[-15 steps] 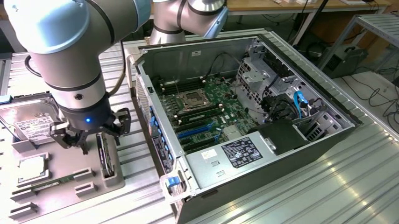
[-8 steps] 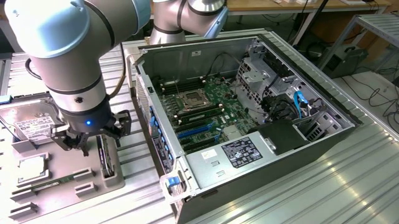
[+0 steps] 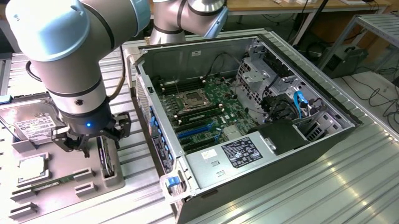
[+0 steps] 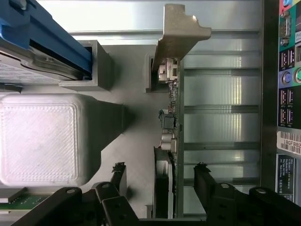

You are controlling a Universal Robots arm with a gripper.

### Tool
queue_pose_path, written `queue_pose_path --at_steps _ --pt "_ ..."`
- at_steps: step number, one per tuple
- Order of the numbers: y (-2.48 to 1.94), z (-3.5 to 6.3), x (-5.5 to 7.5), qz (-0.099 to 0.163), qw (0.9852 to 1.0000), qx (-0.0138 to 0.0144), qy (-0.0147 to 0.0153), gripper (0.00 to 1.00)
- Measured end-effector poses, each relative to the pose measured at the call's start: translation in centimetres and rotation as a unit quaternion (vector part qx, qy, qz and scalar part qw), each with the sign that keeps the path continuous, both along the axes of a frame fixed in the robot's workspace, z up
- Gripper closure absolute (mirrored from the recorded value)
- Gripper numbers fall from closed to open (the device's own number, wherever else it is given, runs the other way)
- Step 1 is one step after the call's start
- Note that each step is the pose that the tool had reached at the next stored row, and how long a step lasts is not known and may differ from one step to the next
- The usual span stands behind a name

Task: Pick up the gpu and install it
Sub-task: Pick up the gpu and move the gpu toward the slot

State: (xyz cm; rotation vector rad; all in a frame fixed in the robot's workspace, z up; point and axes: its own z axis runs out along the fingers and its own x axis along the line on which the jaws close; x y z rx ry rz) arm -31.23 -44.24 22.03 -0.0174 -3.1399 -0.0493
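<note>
The claw (image 4: 160,168) hangs released, its black fingers (image 4: 203,176) spread wide on either side of the gpu (image 4: 168,125) without touching it. The gpu stands on edge in a slot of the grey holder tray (image 3: 115,181) on the tabletop (image 3: 349,186), beside the open computer case (image 3: 249,116).

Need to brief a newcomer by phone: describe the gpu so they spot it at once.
At the exterior view's left of the open case lies a grey tray. On the tray's case-side edge, under the open gripper, the gpu stands in a slot. Unlike the flat drive, CPU and memory stick, it stands on edge, with a silver bracket at one end.
</note>
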Motion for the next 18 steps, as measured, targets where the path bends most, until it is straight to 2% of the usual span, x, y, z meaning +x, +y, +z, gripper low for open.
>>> queue_pose_path --at_steps 1,4,7,8,18 --pt "-0.02 -0.04 0.00 0.000 1.0000 0.0000 0.0000 0.29" --pt "-0.06 -0.14 0.00 0.000 1.0000 0.0000 0.0000 0.48" --pt "-0.13 -0.21 0.01 0.000 1.0000 0.0001 -0.0001 0.54" --pt "-0.18 -0.24 0.01 0.000 1.0000 0.0001 -0.0001 0.61" --pt "-0.26 -0.41 0.01 0.000 1.0000 0.0000 0.0000 0.61"
